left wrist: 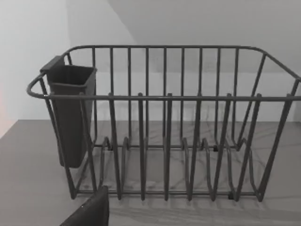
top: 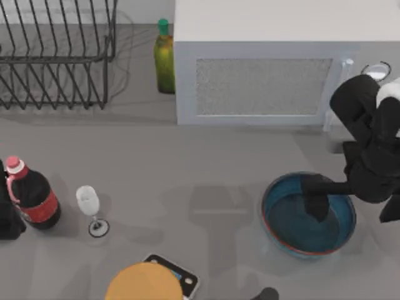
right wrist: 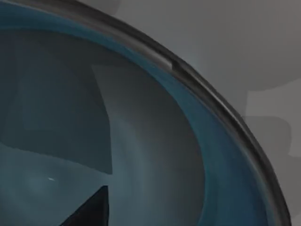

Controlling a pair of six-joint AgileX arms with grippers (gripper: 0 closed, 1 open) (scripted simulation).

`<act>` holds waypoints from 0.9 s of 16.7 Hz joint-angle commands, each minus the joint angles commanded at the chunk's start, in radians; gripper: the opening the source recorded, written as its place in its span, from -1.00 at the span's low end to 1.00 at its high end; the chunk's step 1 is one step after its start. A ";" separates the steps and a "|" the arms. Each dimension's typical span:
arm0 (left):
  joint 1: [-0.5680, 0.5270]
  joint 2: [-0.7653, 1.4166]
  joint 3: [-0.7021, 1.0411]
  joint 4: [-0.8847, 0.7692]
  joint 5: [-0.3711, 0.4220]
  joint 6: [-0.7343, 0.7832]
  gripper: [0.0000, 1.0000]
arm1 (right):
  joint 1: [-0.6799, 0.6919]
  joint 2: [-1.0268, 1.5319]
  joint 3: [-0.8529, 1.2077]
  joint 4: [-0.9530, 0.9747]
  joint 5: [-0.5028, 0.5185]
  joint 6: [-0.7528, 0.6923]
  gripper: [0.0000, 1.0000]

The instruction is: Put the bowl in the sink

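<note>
The bowl [top: 294,234] is being seen on the counter [top: 200,169] at the right side of the top view, in front of the microwave [top: 262,81] and apart from it. Its teal inside is being shown with a thin reddish rim line around it.

The right tool [top: 314,203] is being held over the bowl, reaching in from the right, with its dark tip above the bowl's inner surface near the far rim. Whether it is open or closed cannot be told, nor whether it is touching the bowl. In the right wrist view the bowl [right wrist: 155,141] is being seen from very close, its curved rim running across the frame with the grey counter [right wrist: 244,52] beyond it, and 1 dark fingertip [right wrist: 91,209] is being shown at the frame's edge.

The left arm is parked at the left side of the counter, and the state of its tool cannot be told. In the left wrist view a wire dish rack [left wrist: 178,132] with a dark cup [left wrist: 70,113] hung on 1 end is being faced.

At the top view's left, the rack [top: 56,56] is standing at the back, a green bottle [top: 164,59] just beside the microwave, and a cola bottle [top: 32,195] and a wine glass [top: 90,209] near the front. A round orange-topped thing [top: 144,282] is lying at the front edge.
</note>
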 joint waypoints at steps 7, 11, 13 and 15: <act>0.000 0.000 0.000 0.000 0.000 0.000 1.00 | 0.000 0.002 -0.003 0.004 0.000 0.000 0.55; 0.000 0.000 0.000 0.000 0.000 0.000 1.00 | 0.000 0.002 -0.003 0.004 0.000 0.000 -0.06; 0.000 0.000 0.000 0.000 0.000 0.000 1.00 | 0.000 0.002 -0.003 0.004 0.000 0.000 -0.36; 0.000 0.000 0.000 0.000 0.000 0.000 1.00 | 0.000 0.002 -0.003 0.004 0.000 0.000 -0.66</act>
